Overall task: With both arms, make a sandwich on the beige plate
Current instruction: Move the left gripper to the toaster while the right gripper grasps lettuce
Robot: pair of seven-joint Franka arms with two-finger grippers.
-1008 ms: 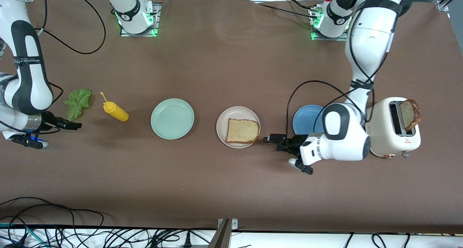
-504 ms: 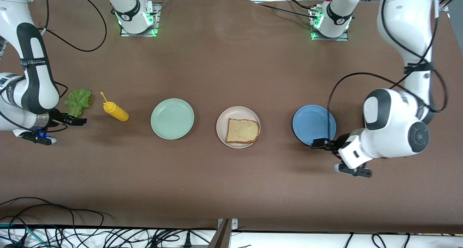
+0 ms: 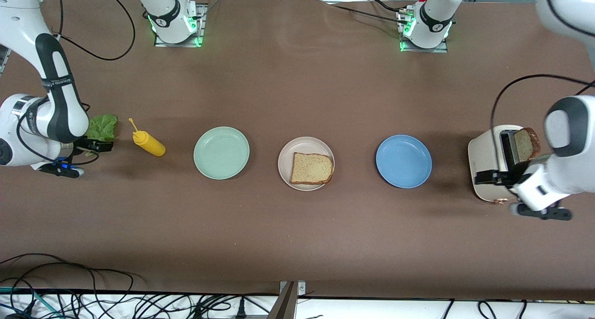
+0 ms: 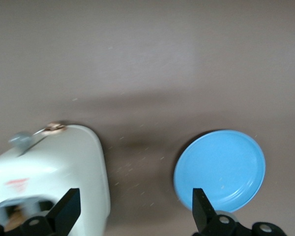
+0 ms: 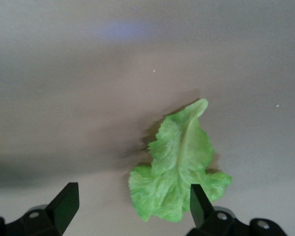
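Note:
The beige plate (image 3: pixel 284 157) lies mid-table with one tan bread slice (image 3: pixel 312 168) flat on it. A second bread slice (image 3: pixel 527 145) stands in the white toaster (image 3: pixel 485 154) at the left arm's end. The green lettuce leaf (image 3: pixel 103 126) lies on the table at the right arm's end. My left gripper (image 3: pixel 486 176) hangs open and empty over the toaster's edge that faces the blue plate; its wrist view shows the toaster (image 4: pixel 54 167) and the left gripper (image 4: pixel 133 211). My right gripper (image 3: pixel 99 147) is open and empty over the lettuce (image 5: pixel 179 167), with the right gripper (image 5: pixel 132 204) partly astride the leaf's ruffled end.
A yellow squeeze bottle (image 3: pixel 148 143) lies beside the lettuce. A mint green plate (image 3: pixel 221 152) and a blue plate (image 3: pixel 403 161) flank the beige plate; the blue plate (image 4: pixel 221 167) also shows in the left wrist view. Cables run along the table's near edge.
The left arm swung from beside the beige plate, past the blue plate, to the toaster. The right gripper crept over the lettuce. Both stayed open.

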